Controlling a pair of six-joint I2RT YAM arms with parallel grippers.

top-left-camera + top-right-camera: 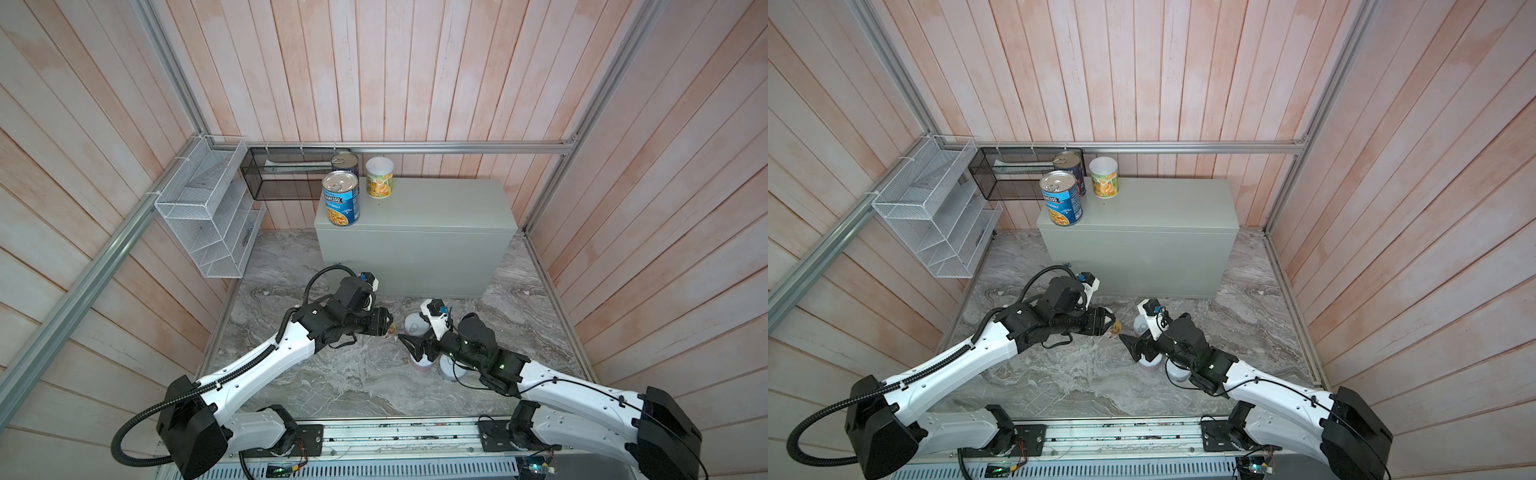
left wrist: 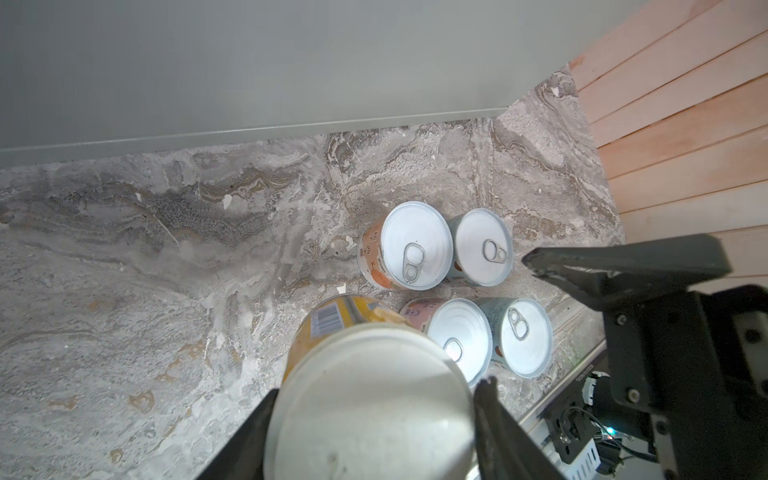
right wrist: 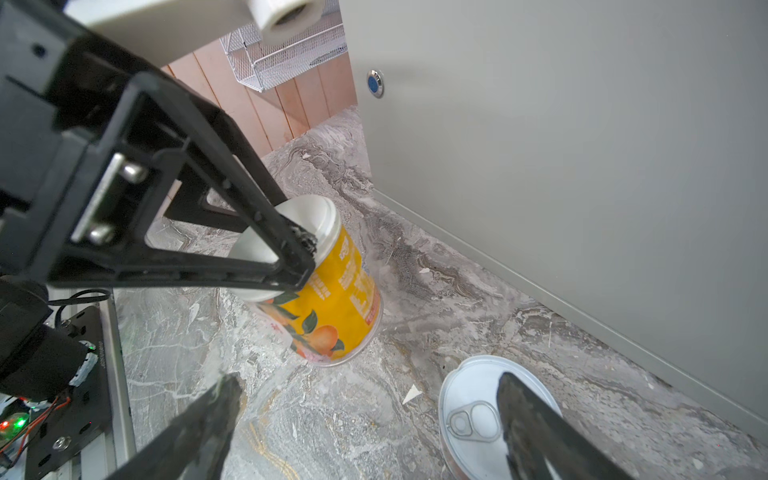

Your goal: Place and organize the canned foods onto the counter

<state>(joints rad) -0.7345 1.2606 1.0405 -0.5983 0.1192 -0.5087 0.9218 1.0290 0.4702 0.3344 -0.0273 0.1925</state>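
Three cans stand upright at the left end of the bench [image 1: 436, 208] top: the blue Progresso can [image 1: 341, 198] at the front left corner, a second metal-topped can [image 1: 344, 162] at the rear left corner, and a green white-lidded can [image 1: 379, 178] just beside it along the rear edge. Four more are on the marble surface [image 1: 332, 382] before the bench's front face. The left gripper [image 2: 374, 395] is clamped on the white lid end of the yellow can [image 3: 332, 299], one finger on each side; the can is tilted, its base clear of the marble surface. Four short pull-tab cans [image 2: 415, 245] stand in a tight two-by-two block just beside it. The right gripper [image 3: 370, 384] hangs over that block, jaws spread wide and holding nothing; one finger lies over a short can's lid, contact not determinable.
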